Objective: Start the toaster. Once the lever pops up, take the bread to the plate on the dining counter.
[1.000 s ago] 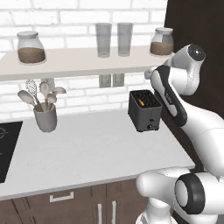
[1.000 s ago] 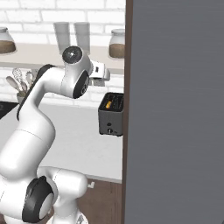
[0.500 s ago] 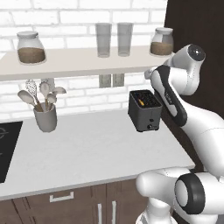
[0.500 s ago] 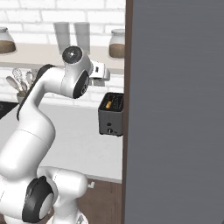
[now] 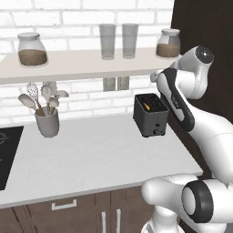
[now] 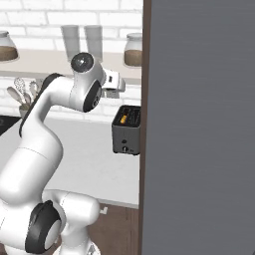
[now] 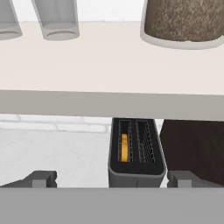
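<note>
A pale worktop (image 5: 91, 159) with dark wood drawers carried the toaster (image 5: 151, 114), which stood just below and ahead of the hand, and a grey utensil holder (image 5: 47, 123) well off to the hand's left near the brick wall. A pale shelf (image 5: 82, 63) ran above it at about the hand's height, bearing two clear glasses (image 5: 118, 41) and two lidded jars (image 5: 32, 49).
</note>
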You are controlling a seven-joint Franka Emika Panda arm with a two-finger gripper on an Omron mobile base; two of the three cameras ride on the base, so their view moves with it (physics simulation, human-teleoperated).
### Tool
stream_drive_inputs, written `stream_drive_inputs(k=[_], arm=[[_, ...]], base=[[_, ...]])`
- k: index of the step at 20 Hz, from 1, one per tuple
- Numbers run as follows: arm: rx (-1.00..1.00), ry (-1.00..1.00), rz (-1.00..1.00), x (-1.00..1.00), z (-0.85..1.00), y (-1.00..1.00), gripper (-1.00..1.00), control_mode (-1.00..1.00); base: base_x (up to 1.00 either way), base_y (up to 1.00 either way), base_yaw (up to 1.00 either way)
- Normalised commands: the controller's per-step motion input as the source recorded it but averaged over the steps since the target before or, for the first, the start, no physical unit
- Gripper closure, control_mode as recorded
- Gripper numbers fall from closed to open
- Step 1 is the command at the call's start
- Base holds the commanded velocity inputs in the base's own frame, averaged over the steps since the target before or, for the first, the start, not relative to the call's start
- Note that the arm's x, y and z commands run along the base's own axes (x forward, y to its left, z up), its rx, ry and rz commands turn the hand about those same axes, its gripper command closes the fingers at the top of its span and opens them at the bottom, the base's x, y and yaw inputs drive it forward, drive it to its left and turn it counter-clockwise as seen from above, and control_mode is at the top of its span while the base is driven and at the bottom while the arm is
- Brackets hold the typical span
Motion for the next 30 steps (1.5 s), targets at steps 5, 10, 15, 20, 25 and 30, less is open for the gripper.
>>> stream_drive_inputs(k=[5, 10, 15, 20, 25, 30], arm=[[0.0, 0.0, 0.0, 0.0, 0.0, 0.0, -1.0, -1.0], [0.0, 0.0, 0.0, 0.0, 0.0, 0.0, -1.0, -1.0], [0.0, 0.0, 0.0, 0.0, 0.0, 0.0, -1.0, -1.0], [0.0, 0.0, 0.0, 0.0, 0.0, 0.0, -1.0, -1.0], [0.0, 0.0, 0.0, 0.0, 0.0, 0.0, -1.0, -1.0], [0.0, 0.0, 0.0, 0.0, 0.0, 0.0, -1.0, -1.0]], base=[[0.0, 0.0, 0.0], [0.0, 0.0, 0.0], [0.0, 0.0, 0.0], [0.0, 0.0, 0.0], [0.0, 0.0, 0.0], [0.0, 0.0, 0.0]])
